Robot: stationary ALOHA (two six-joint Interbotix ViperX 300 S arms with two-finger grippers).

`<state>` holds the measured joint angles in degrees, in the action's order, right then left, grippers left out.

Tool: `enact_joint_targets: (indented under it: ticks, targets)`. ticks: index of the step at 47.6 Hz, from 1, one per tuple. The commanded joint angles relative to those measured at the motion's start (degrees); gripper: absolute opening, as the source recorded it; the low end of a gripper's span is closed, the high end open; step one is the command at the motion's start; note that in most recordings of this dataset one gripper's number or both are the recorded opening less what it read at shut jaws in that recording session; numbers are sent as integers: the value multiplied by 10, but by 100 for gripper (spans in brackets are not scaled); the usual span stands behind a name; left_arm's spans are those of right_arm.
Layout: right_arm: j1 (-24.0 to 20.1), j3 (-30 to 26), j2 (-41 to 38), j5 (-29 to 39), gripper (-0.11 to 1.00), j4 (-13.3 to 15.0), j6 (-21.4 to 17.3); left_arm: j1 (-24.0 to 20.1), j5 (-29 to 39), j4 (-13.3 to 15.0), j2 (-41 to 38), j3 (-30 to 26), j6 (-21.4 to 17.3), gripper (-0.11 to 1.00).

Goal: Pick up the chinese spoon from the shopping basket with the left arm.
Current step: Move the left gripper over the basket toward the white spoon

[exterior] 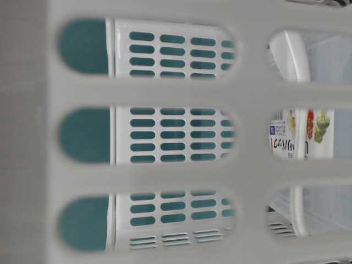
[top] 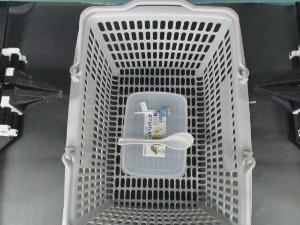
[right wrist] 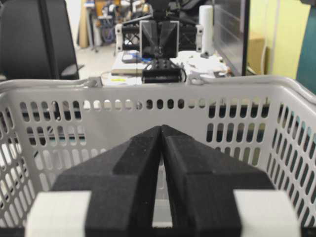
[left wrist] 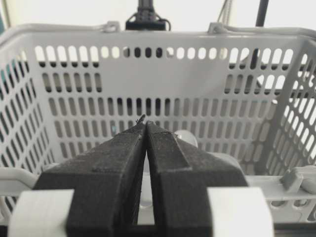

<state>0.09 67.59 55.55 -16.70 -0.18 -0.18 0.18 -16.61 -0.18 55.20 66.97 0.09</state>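
The chinese spoon [top: 161,139], glossy white, lies flat across the lid of a clear labelled container [top: 152,159] on the floor of the grey shopping basket [top: 79,93]. Its bowl points right and its handle left. My left gripper [top: 59,93] hovers outside the basket's left wall, shut and empty. In the left wrist view its fingertips [left wrist: 146,123] meet in front of the basket's slotted far wall [left wrist: 197,74], and a pale rounded shape [left wrist: 187,137] peeks past the right finger. My right gripper [top: 256,88] rests outside the right wall, also shut with nothing in it [right wrist: 162,127].
The basket's thick rim [right wrist: 148,84] and tall slotted walls stand between both grippers and the spoon. Hinge knobs [top: 243,74] stick out on the side rims. The table-level view looks through the basket wall [exterior: 165,88] at the container's label [exterior: 289,137].
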Motion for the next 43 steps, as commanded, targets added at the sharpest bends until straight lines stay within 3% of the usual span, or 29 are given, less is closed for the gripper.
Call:
enact_joint_targets:
  ticks: [1,5,18,31,36,43]
  targets:
    - [2,-10,-6,-4,0,-3,2,7,46,-23,-19,-48,15,6]
    - [1,-8,-5,4,0,-3,1,12,113,-23,-40,-92,24,0]
    - [1,-12,-5,18,0,-4,-14,40,308,-23,-103,-225,22,0]
    - [1,-12,-5,39,1,-4,-48,57,422,-23,-250,-349,22,0]
    - [2,-12,-4,35,5,-4,-48,63,460,-23,-314,-396,22,0]
    - [0,-13,-2,34,22,-4,-49,66,526,-24,-395,-455,22,0]
